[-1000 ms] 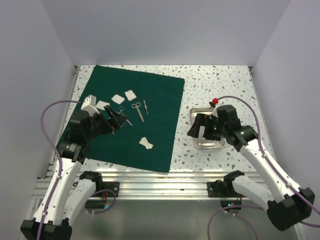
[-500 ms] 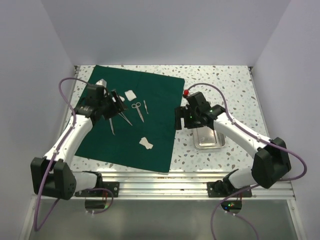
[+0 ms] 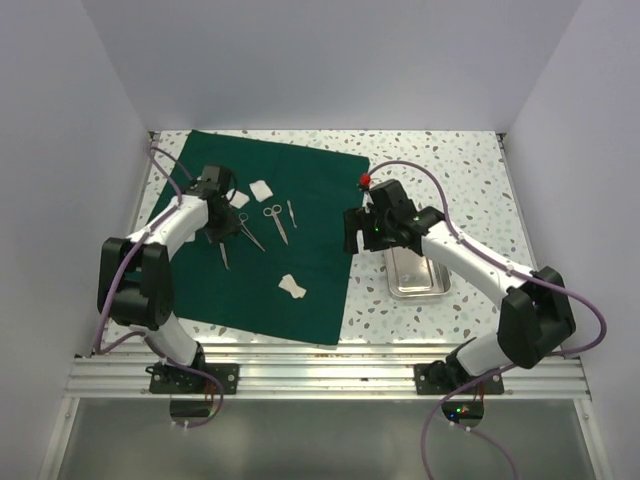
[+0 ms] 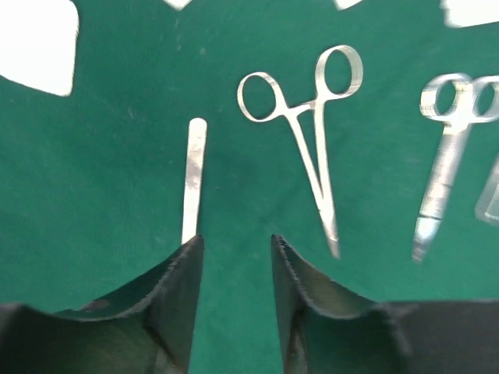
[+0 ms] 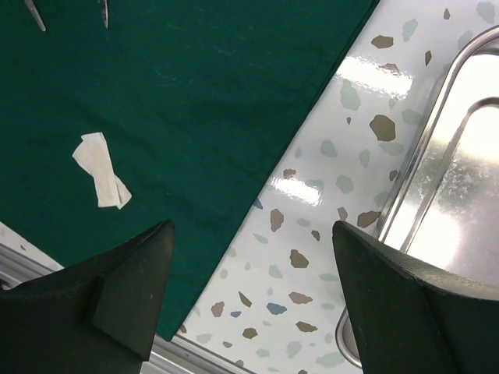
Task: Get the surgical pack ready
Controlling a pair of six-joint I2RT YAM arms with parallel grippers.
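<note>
The dark green drape (image 3: pixel 300 250) of the surgical pack lies spread flat, not bundled. On it are a flat metal handle (image 4: pixel 193 175), ring-handled forceps (image 4: pixel 312 140), scissors (image 4: pixel 446 175) and white gauze squares (image 3: pixel 261 188). My left gripper (image 4: pixel 234 243) hangs just over the cloth with its jaws narrowly apart and nothing between them. Its left fingertip (image 4: pixel 187 257) covers the near end of the flat handle. My right gripper (image 5: pixel 251 234) stands wide open and empty above the drape's right edge.
The steel tray (image 3: pixel 417 272) sits on the speckled table (image 3: pixel 450 170) right of the drape. One crumpled gauze piece (image 3: pixel 292 287) lies near the drape's front. White walls close in the back and both sides. A metal rail (image 3: pixel 330 360) runs along the near edge.
My left gripper's jaws have narrowed while it shifted over the instruments. My right gripper has moved left from above the tray to the drape's right edge.
</note>
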